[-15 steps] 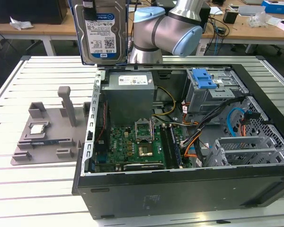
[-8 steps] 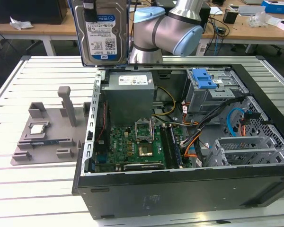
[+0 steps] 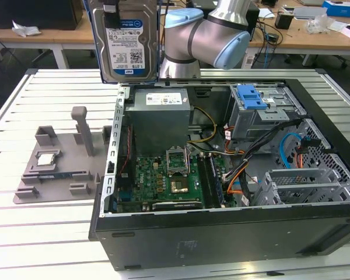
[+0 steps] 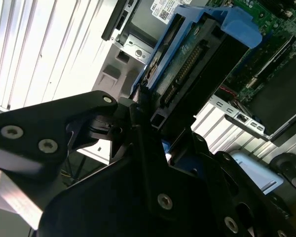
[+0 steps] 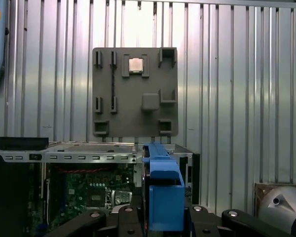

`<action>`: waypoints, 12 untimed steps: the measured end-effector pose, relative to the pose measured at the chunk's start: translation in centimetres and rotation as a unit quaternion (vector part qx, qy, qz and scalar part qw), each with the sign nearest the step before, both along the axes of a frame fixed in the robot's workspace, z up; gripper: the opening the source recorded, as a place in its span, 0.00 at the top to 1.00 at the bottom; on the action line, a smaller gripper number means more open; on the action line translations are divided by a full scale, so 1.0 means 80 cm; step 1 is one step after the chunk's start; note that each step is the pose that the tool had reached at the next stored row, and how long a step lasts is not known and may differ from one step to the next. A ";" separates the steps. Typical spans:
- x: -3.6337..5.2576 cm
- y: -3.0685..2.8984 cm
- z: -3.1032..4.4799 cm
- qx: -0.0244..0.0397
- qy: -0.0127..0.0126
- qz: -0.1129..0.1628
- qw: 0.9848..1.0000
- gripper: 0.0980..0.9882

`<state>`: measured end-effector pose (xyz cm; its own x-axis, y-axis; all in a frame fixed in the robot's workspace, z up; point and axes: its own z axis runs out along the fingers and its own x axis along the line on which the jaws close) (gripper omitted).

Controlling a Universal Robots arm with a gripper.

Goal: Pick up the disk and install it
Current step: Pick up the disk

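Your tool (image 4: pixel 149 112) is clamped on the disk (image 3: pixel 123 41) — held upright, label showing, at the upper left of the exterior view, above the open computer case (image 3: pixel 221 192) — the grey fixture tray (image 3: pixel 58 169) sits on the slatted counter (image 3: pixel 23 233).

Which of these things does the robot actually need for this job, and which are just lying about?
In the job:
- the disk, held up in the gripper
- the open computer case

Lying about:
- the grey holder plate on the table
- the small square chip sitting on that plate
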<state>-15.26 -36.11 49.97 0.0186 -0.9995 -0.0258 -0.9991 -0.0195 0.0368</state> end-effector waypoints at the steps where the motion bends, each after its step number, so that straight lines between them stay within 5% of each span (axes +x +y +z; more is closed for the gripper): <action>1: 0.000 -0.0015 0.0000 0.000 0.000 0.000 1.000 0.70; 12: 0.002 -0.0135 -0.0003 0.000 0.000 0.000 1.000 0.70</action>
<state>-15.13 -37.19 49.95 0.0186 -0.9995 -0.0258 -0.9991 -0.0195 0.0368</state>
